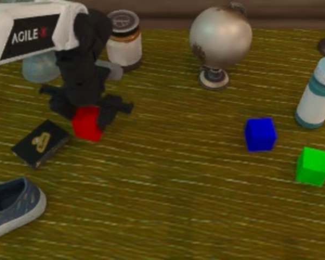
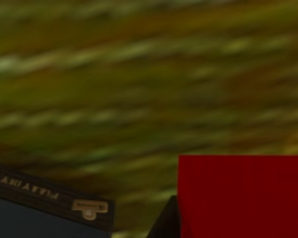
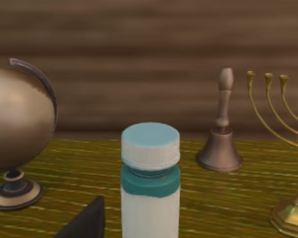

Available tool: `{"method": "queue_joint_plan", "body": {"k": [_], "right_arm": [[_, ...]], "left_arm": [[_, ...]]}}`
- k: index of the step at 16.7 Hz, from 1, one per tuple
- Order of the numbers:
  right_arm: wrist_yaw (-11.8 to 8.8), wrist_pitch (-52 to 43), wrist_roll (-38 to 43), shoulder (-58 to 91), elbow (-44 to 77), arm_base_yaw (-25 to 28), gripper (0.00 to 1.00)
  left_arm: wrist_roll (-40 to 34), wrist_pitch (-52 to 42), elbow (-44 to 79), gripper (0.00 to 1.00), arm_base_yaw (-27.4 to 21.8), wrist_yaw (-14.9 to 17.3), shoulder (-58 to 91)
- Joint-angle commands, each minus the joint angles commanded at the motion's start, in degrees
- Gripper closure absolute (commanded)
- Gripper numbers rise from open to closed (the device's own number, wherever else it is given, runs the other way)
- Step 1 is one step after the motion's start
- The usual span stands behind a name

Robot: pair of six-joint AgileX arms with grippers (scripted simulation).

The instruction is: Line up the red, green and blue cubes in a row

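In the top view the red cube (image 1: 86,125) sits at the left of the table between the dark fingers of my left gripper (image 1: 88,116), which is shut on it. The left wrist view shows that red cube (image 2: 243,196) large, with one finger (image 2: 165,220) pressed against its side. The blue cube (image 1: 260,134) lies right of centre. The green cube (image 1: 313,166) lies near the right edge, a little nearer the front than the blue one. My right gripper is out of the top view; one of its fingers (image 3: 84,223) shows, set well to the side.
A black card box (image 1: 40,142) lies just left of the red cube, with a grey shoe (image 1: 11,206) at the front left. At the back stand a white jar (image 1: 123,40) and a globe (image 1: 220,38). A teal-capped bottle (image 1: 317,95) stands near the cubes; a bell (image 3: 220,148) and candelabra (image 3: 288,148) are beyond.
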Motion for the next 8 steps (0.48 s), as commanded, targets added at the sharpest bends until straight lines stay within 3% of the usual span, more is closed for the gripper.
{"method": "queue_joint_plan", "body": {"k": [3,8], "right_arm": [[0.0,0.0,0.0,0.0,0.0,0.0,0.0],[0.0,0.0,0.0,0.0,0.0,0.0,0.0]], "left_arm": [[-0.1,-5.51,3.2,1.0,0.52,0.01,-2.21],[0.0,-6.19,3.65,1.0,0.32,-0.01,-2.57]]}}
